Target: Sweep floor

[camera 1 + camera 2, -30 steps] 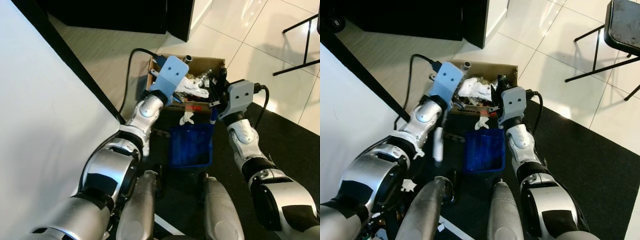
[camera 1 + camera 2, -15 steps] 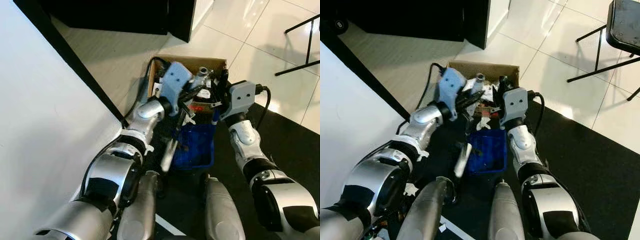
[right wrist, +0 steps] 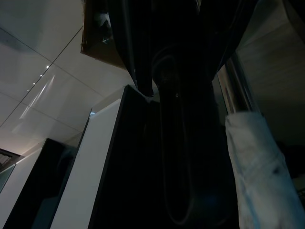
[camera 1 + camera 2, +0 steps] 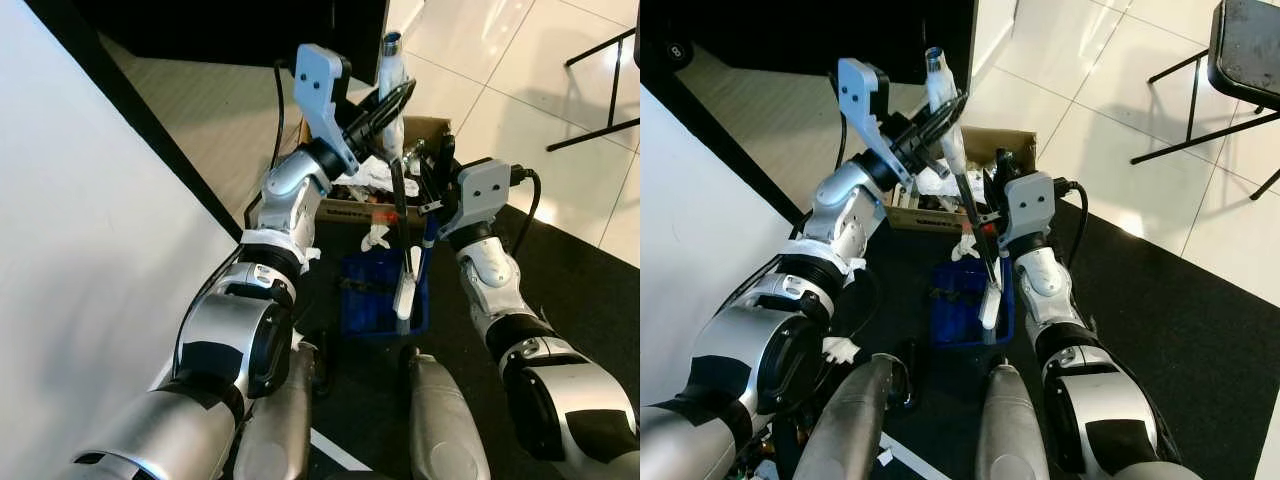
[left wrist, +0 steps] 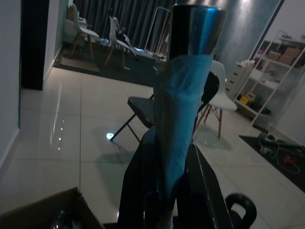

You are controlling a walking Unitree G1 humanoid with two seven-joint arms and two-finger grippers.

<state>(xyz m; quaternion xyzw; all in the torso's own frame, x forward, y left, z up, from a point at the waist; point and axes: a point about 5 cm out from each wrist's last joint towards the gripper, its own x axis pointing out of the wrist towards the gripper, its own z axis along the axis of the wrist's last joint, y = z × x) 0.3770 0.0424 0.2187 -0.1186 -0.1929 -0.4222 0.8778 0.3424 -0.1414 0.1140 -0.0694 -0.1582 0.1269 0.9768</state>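
Two grippers work over the blue dustpan (image 4: 380, 295). Left gripper (image 4: 385, 95) is raised above it, clamped on the broom handle (image 4: 958, 170), which slants down so its white end sits in the dustpan. Right gripper (image 4: 437, 165) sits just behind the dustpan, grip state unclear. Cardboard box (image 4: 985, 145) of litter lies just beyond the dustpan.

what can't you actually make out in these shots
- Right claw: eye views, its own grey housing blocks the fingers; right wrist view is too dark to tell open or shut.
- Cardboard box contents: eye views, both arms cover part of them.
- Blue dustpan inside: dark, the handle crosses it.
- Black chair: cut off by the frame edge.
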